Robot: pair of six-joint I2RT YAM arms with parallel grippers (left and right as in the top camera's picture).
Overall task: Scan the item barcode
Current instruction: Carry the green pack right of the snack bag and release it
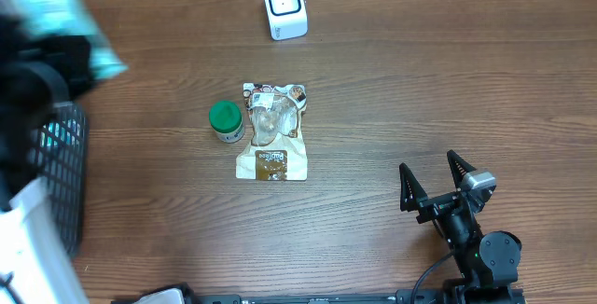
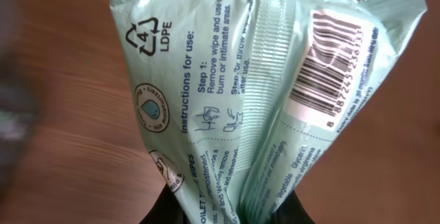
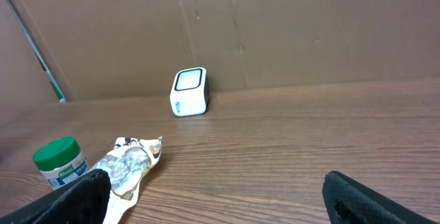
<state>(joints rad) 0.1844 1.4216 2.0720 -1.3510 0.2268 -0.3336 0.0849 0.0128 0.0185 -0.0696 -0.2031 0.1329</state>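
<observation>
**Now: wipes pack up in L gripper, R gripper wide open**

Task item = pale mint-green soft plastic wipes pack [image 2: 206, 100]. It's off the table, held above the far-left corner; overhead shows it as a blurred teal patch. L gripper [image 2: 227, 216] is clamped on the pack's lower end, w/ dark fingers [image 2: 159, 217] pinching it from both sides at the bottom of the wrist view. Pack is crinkled, w/ a seam ridge running up its middle. Black-on-white barcode [image 2: 331, 56] sits on the pack's upper right, tilted, facing the L wrist cam. Also legible: an LDPE recycling mark and "Instructions for use".

White rounded box scanner w/ dark window [image 1: 284, 7] stands near the far edge, approx mid-width of the brown wood-grain table [image 1: 420, 80]. Pack and scanner are well apart, pack on the left side.

Around table ctr: small white jar w/ green lid [image 1: 226, 122], upright. Just beside it, on its right, a crumpled clear-and-brown snack pouch [image 1: 272, 131] lies flat; can't tell if they touch.

Black mesh basket [image 1: 61, 169] at the left edge, partly hidden by the L arm.

R gripper [image 1: 427, 164] is near the near edge, right part of the table, jaws spread wide, nothing btwn them. It's well apart from pouch and jar.
</observation>
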